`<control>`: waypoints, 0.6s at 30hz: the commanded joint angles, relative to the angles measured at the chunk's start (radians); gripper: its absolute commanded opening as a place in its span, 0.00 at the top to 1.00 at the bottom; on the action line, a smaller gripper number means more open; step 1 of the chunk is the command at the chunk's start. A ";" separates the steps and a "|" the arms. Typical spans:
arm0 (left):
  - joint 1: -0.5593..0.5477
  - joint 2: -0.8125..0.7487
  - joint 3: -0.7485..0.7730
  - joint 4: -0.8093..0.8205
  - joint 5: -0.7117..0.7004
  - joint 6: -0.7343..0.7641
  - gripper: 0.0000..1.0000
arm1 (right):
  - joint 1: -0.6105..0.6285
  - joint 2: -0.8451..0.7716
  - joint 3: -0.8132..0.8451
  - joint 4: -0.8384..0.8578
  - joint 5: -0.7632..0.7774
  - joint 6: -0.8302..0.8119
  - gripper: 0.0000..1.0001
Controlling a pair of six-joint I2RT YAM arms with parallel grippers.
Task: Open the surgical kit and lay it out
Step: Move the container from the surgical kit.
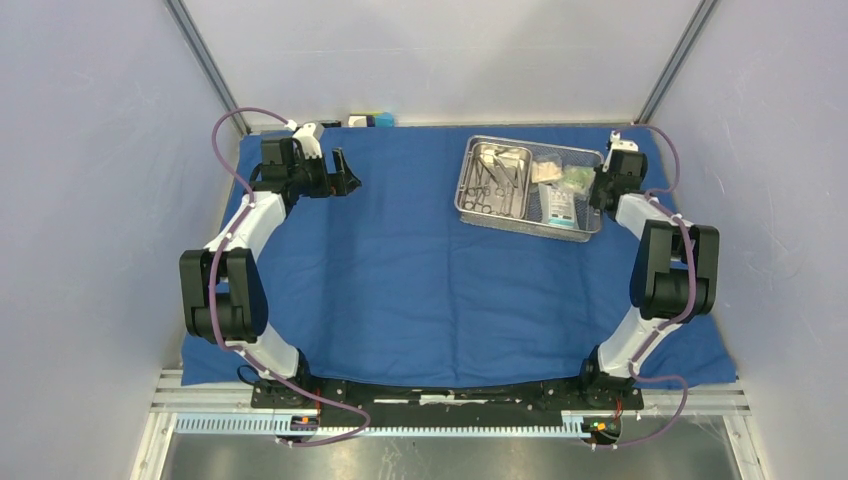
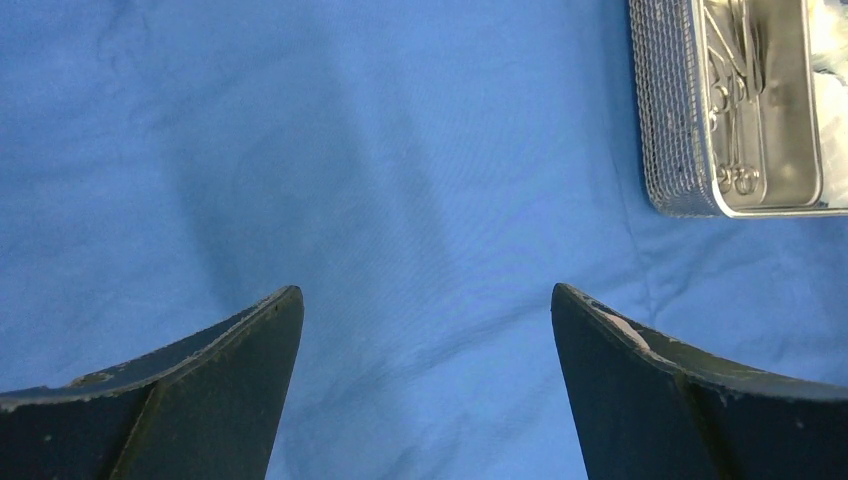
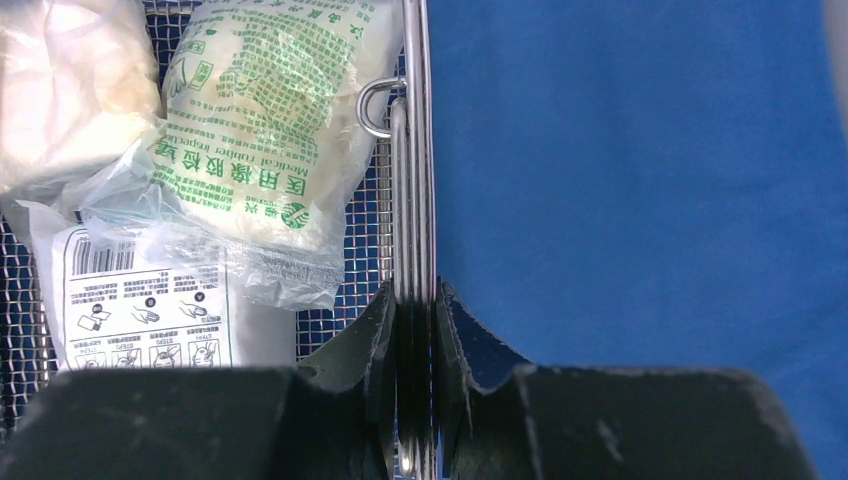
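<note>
The kit's tray [image 1: 527,224] sat at the upper right of the top view on the spread cloth [image 1: 400,290], packets [image 3: 270,110] inside. The right gripper [image 3: 415,300] was clenched on its right-hand rim, probably to shift it. The left gripper [image 2: 425,300] hovered released at upper left.

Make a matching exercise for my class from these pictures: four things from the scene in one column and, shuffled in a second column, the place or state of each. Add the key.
Column one
1. left gripper
2. right gripper
3. metal instruments
4. green-printed packet

Column two
A. jaws closed on the rim of the mesh tray
B. lying in the inner pan
C. jaws wide open over the blue cloth
D. lying on the tray's mesh, beside the pan

Pairs: 1-C, 2-A, 3-B, 4-D
</note>
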 commanded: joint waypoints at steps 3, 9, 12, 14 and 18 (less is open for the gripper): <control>-0.003 -0.023 0.012 0.016 0.026 -0.023 0.00 | -0.012 0.069 0.211 0.107 0.034 -0.117 0.99; -0.003 -0.025 0.007 0.010 0.029 -0.019 0.00 | -0.013 0.187 0.349 0.033 0.015 -0.263 0.96; -0.003 -0.023 0.012 0.002 0.027 -0.017 0.00 | -0.013 0.199 0.344 0.034 -0.045 -0.344 0.95; -0.003 -0.023 0.016 -0.001 0.028 -0.018 0.00 | -0.013 0.203 0.337 0.005 -0.085 -0.390 0.95; -0.003 -0.027 0.018 -0.009 0.026 -0.013 0.00 | -0.013 0.227 0.361 -0.043 -0.130 -0.474 0.99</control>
